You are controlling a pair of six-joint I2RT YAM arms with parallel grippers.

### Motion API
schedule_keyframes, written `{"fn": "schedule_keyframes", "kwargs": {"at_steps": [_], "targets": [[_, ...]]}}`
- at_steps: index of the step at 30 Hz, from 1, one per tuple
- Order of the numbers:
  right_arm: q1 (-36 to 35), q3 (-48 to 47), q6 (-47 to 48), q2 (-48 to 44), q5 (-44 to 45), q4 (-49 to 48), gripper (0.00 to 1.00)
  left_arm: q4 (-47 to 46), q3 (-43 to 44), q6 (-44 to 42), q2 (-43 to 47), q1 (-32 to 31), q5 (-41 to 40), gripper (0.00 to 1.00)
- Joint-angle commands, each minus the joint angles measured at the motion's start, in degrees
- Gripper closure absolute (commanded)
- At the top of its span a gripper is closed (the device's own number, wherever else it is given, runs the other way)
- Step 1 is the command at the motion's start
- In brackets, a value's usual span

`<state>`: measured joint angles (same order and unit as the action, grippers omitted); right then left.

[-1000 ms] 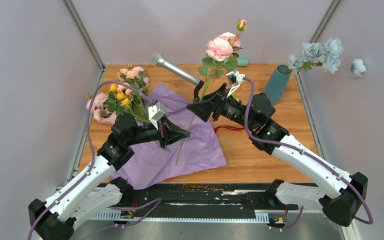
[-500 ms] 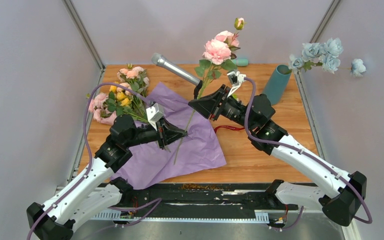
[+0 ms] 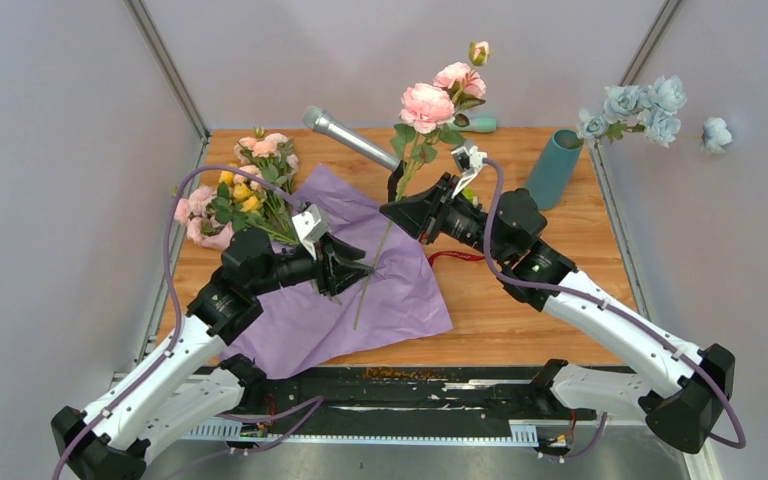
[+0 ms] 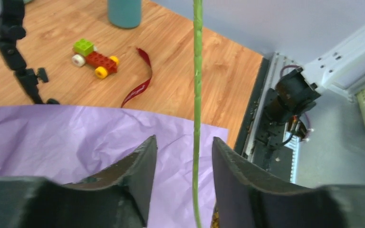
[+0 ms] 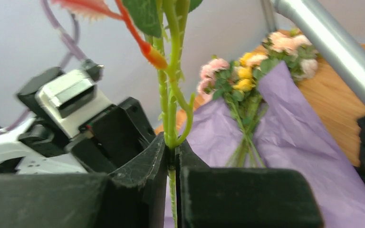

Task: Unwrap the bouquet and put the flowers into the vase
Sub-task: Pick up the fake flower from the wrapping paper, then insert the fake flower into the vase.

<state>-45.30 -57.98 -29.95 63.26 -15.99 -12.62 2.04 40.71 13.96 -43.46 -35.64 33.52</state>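
One pink rose stands upright above the table, its long green stem pinched in my right gripper, which is shut on it. My left gripper is open lower down. The stem passes between its fingers without touching them. The remaining flowers of the bouquet lie at the left, on the unfolded lilac paper. The dark red ribbon lies loose on the wood. The teal vase stands at the back right, away from both grippers.
A silver microphone on a black stand slants over the paper just behind the grippers. Pale blue flowers stick out of the vase to the right. A small toy brick car sits between the stand and the vase.
My left gripper has opened and let go of the stem. My right gripper has shut on the stem higher up. The rose has shifted slightly left.
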Motion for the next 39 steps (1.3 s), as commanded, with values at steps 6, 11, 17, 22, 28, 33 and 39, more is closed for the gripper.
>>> {"fn": "schedule_keyframes", "kwargs": {"at_steps": [6, 11, 17, 22, 28, 33, 39], "targets": [[-0.6, -11.8, 18.8, 1.1, 37.5, 29.6, 1.00, 12.7, 6.4, -5.8, -2.8, 2.0, -17.3, 0.01], [4.0, -15.2, 26.2, 4.3, 49.1, 29.8, 1.00, 12.7, 6.6, -0.5, -4.6, 13.3, -15.4, 0.00], [17.9, -21.9, 28.8, 6.6, 45.1, 24.8, 1.00, 13.8, 6.2, 0.1, -3.3, 22.7, -17.2, 0.00], [25.4, -28.4, 33.0, 8.8, 42.4, 18.1, 1.00, 16.3, 7.1, -2.2, -3.3, 25.1, -22.1, 0.00], [27.1, -38.6, 45.8, 13.3, 46.3, 12.3, 1.00, 17.5, 7.4, -3.6, -3.8, 25.6, -23.9, 0.00], [31.5, -44.8, 48.8, 18.7, 46.4, 8.8, 1.00, 17.7, 7.6, -3.1, -4.6, 26.1, -23.5, 0.00], [38.4, -44.7, 44.5, 21.9, 40.6, 5.9, 1.00, 17.9, 7.5, -3.2, -3.7, 26.1, -23.3, 0.00]]}}
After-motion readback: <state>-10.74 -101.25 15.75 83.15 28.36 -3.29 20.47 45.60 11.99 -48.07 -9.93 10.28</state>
